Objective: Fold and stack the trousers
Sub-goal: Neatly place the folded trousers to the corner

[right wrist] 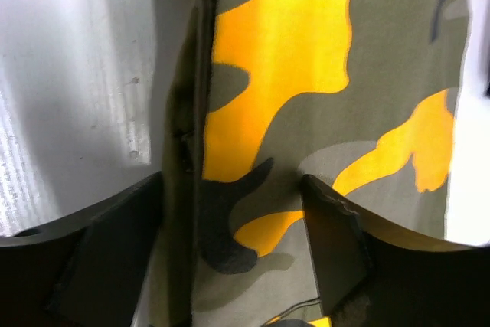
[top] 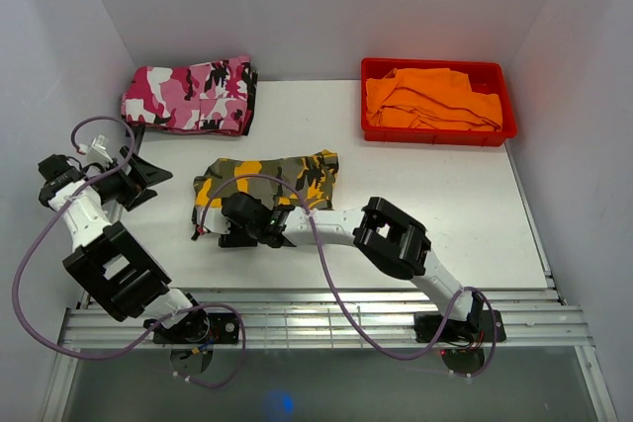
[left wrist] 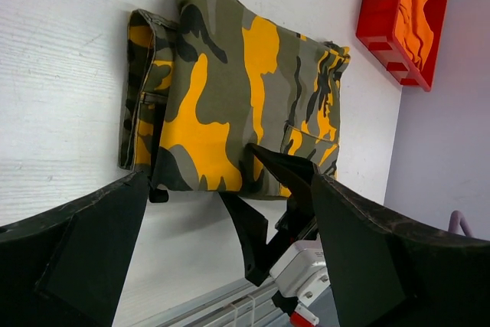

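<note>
The right gripper [right wrist: 230,185] stands fairly wide, its fingers [right wrist: 115,254] straddling the near folded edge of the olive, orange-yellow and black camouflage trousers [top: 267,180], not visibly clamped on the cloth; the trousers lie folded into a compact rectangle mid-table [top: 445,214], apart from the pink camouflage trousers [top: 193,96] at the far left; folding looks done, so stacking seems in hand; next calls for pinching every layer of that edge, then lifting without the bundle opening; the right arm reaches low leftward from its base; the left gripper [top: 153,177] hangs fully wide, empty, beside the trousers' left, elbow tucked.
</note>
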`<state>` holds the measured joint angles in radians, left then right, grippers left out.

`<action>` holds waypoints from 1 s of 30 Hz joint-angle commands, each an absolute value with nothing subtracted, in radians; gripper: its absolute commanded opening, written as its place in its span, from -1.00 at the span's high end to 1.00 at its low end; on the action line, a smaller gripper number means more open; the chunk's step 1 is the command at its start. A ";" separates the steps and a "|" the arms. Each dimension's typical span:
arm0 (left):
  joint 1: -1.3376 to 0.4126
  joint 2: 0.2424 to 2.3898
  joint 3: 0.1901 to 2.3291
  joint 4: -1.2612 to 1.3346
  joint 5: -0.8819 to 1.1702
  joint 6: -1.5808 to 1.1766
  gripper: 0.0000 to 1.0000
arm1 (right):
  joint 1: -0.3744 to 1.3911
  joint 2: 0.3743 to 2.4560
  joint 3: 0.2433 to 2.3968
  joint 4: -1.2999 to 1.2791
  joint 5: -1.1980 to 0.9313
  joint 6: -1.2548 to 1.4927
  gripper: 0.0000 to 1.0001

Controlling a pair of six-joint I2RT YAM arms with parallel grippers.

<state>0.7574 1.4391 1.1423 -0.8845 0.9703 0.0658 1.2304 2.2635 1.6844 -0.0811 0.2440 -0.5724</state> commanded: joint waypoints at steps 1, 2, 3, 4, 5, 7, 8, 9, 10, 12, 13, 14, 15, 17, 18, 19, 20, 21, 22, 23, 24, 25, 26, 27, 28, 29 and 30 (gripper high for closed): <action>0.765 1.393 1.121 -0.850 0.982 0.046 -0.96 | 1.224 2.295 1.629 -0.080 0.233 -0.609 -0.49; 0.765 1.393 1.115 -0.842 0.977 0.034 -0.96 | 1.220 2.301 1.626 -0.081 0.218 -0.618 -0.42; 0.765 1.393 1.100 -0.825 0.974 0.020 -0.96 | 1.213 2.302 1.618 -0.081 0.194 -0.618 -0.34; 0.770 1.390 1.088 -0.813 0.970 -0.026 -0.96 | 1.207 2.306 1.620 -0.081 0.163 -0.612 -0.04; 0.775 1.385 1.072 -0.799 0.976 -0.043 -0.96 | 1.191 2.309 1.626 -0.090 0.140 -0.604 0.16; 0.791 1.356 1.011 -0.743 0.999 -0.098 -0.96 | 1.169 2.321 1.669 -0.127 0.080 -0.556 0.81; 0.793 1.342 0.990 -0.721 0.999 -0.115 -0.96 | 1.145 2.325 1.690 -0.147 0.054 -0.537 0.84; 0.795 1.313 0.967 -0.683 0.999 -0.130 -0.96 | 1.131 2.336 1.736 -0.169 0.011 -0.496 0.85; 0.795 1.299 0.927 -0.664 0.996 -0.146 -0.96 | 1.117 2.339 1.758 -0.198 -0.035 -0.468 0.85; 0.795 1.272 0.879 -0.623 0.969 -0.216 -0.96 | 1.066 2.347 1.807 -0.228 -0.160 -0.404 0.85; 0.795 1.270 0.829 -0.621 0.982 -0.224 -0.96 | 1.048 2.350 1.854 -0.247 -0.194 -0.321 0.85; 0.795 1.267 0.804 -0.620 1.011 -0.248 -0.96 | 1.023 2.349 1.868 -0.250 -0.227 -0.290 0.85; 0.795 1.263 0.776 -0.614 1.012 -0.262 -0.96 | 1.014 2.341 1.871 -0.245 -0.273 -0.267 0.85; 0.795 1.240 0.714 -0.571 0.999 -0.306 -0.96 | 1.003 2.332 1.874 -0.242 -0.302 -0.213 0.85; 0.795 1.224 0.700 -0.551 0.993 -0.323 -0.96 | 1.000 2.330 1.879 -0.242 -0.345 -0.192 0.85; 0.795 1.197 0.677 -0.532 0.986 -0.337 -0.96 | 0.990 2.332 1.891 -0.241 -0.365 -0.146 0.85; 0.793 1.186 0.663 -0.488 0.991 -0.360 -0.96 | 0.985 2.336 1.899 -0.238 -0.385 -0.123 0.85; 0.793 1.177 0.647 -0.471 1.005 -0.409 -0.96 | 0.980 2.339 1.907 -0.236 -0.420 -0.104 0.85; 0.787 1.166 0.632 -0.456 1.009 -0.432 -0.96 | 0.976 2.344 1.914 -0.236 -0.429 -0.088 0.85; 0.779 1.160 0.606 -0.424 1.009 -0.454 -0.96 | 0.976 2.352 1.928 -0.235 -0.440 -0.068 0.85; 0.761 1.154 0.592 -0.407 0.993 -0.497 -0.96 | 0.973 2.356 1.934 -0.232 -0.451 -0.057 0.85; 0.750 1.147 0.578 -0.387 0.985 -0.521 -0.96 | 0.971 2.362 1.942 -0.232 -0.456 -0.048 0.85; 0.736 1.141 0.566 -0.347 0.973 -0.546 -0.96 | 0.968 2.374 1.950 -0.230 -0.462 -0.028 0.85; 0.701 1.138 0.545 -0.327 0.941 -0.570 -0.96 | 0.966 2.379 1.963 -0.227 -0.471 -0.020 0.85; 0.678 1.135 0.538 -0.310 0.915 -0.615 -0.96 | 0.965 2.384 1.968 -0.227 -0.474 -0.014 0.85; 0.652 1.135 0.534 -0.278 0.885 -0.636 -0.96 | 0.962 2.391 1.973 -0.224 -0.479 -0.008 0.85; 0.628 1.137 0.525 -0.255 0.856 -0.659 -0.96 | 0.960 2.396 1.979 -0.222 -0.491 0.018 0.85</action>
<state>0.6830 1.1618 0.5449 -0.3801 0.9318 -0.5354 0.9550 2.3806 1.9274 -0.2245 -0.4000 -0.0788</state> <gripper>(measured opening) 0.978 0.228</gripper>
